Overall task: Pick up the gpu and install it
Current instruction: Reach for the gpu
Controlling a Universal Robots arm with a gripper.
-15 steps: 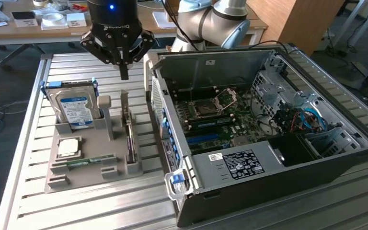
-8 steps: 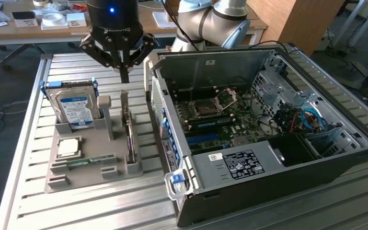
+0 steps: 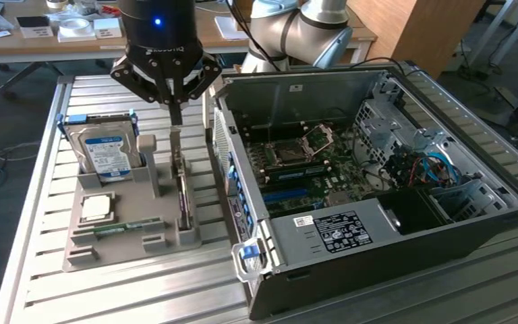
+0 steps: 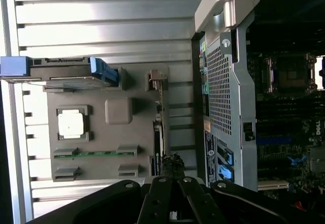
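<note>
Exterior view: the gpu (image 3: 181, 192) stands on edge in a slot of the grey tray (image 3: 124, 253) on the slatted worktop (image 3: 34, 270), left of centre in the frame. It is just to the exterior view's left of the open computer case (image 3: 376, 233). Its long axis runs from a pale bracket end at the back toward the frame's lower edge. The claw (image 3: 176, 121) hangs above that line with its fingers drawn together to a point. Their tips line up with the top of the bracket end, but I cannot tell whether they touch it.

Wrist view: the gpu (image 4: 158, 132) is a thin dark strip along the tray's side nearest the case, running straight away from the claw (image 4: 172, 162). The closed tips sit just beside the strip's nearer end, on the case side.
</note>
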